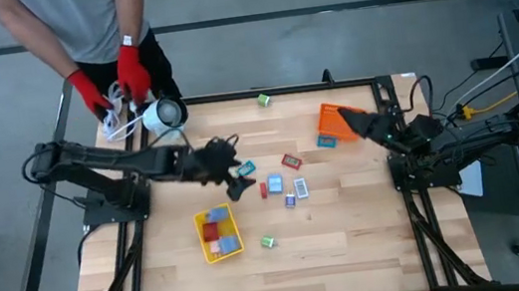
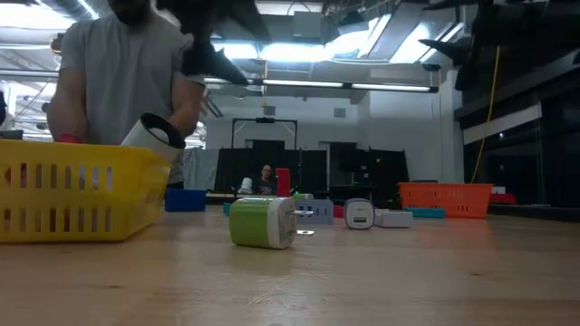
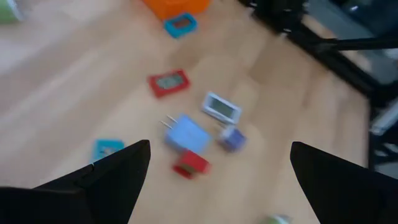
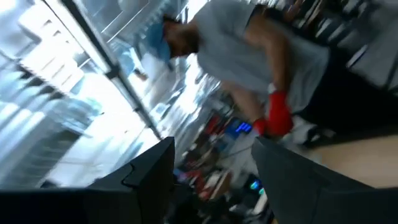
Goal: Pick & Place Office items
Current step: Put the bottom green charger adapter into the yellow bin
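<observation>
Beside the yellow tray (image 1: 219, 233), on its far side, the left hand (image 1: 240, 180) is hanging over the loose office items (image 1: 283, 185), its fingers spread wide and holding nothing; that reads as a hand lining up above a piece before coming down on it. Those items are lying scattered on the worktop (image 1: 352, 234) between the yellow tray and the orange tray (image 1: 337, 120), with several already sitting inside the yellow tray, so that tray is likely serving as the drop-off. One green piece (image 1: 267, 242) is resting just beside the yellow tray on its right side, and another green piece (image 1: 262, 99) is lying well beyond it at the far edge. The right hand (image 1: 357, 123) is waiting over the orange tray, also open and empty. A person (image 1: 93, 27) in red gloves is handling a white device (image 1: 167, 113) at the far corner, apart from both arms. From above, the overall layout is showing; the left wrist view is adding the close detail, with a red piece (image 3: 168, 82), a light blue block (image 3: 188, 135) and a small red block (image 3: 190, 164) lying between the spread fingers. The low view is giving the trays' slotted walls and a green piece (image 2: 263, 222) on its side. The right wrist view is pointing into the room, showing no items.
</observation>
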Robot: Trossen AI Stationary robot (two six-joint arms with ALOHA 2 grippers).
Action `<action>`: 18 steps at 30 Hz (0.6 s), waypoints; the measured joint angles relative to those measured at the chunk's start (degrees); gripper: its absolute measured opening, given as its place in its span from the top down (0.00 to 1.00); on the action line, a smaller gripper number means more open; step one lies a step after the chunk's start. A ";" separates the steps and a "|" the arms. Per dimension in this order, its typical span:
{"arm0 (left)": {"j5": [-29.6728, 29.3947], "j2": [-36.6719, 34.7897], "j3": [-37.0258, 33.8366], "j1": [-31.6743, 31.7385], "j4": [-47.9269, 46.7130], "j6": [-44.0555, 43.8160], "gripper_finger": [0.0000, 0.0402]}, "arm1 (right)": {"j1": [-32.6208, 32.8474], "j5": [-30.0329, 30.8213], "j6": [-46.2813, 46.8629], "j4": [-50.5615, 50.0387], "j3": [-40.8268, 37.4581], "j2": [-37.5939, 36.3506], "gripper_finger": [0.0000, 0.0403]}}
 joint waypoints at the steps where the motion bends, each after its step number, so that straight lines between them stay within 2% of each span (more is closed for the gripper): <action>1: 0.97 0.33 0.00 1.63 0.06 1.88 0.04 | -0.01 0.77 -0.39 0.02 0.00 0.00 0.44; 5: 7.56 1.50 0.40 9.00 -1.66 9.79 0.04 | 0.00 0.59 -1.65 0.05 0.00 0.00 0.44; 8: 11.64 4.47 4.57 14.88 -7.66 16.55 0.04 | -0.02 0.41 -1.67 0.11 0.00 0.00 0.44; 14: 18.87 16.49 21.85 21.44 -24.34 37.03 0.04 | -0.07 -1.10 -1.67 0.11 0.00 0.00 0.44; 18: 20.12 23.44 32.79 18.42 -37.69 45.43 0.04 | -0.07 -2.76 -1.24 0.11 0.00 -0.02 0.44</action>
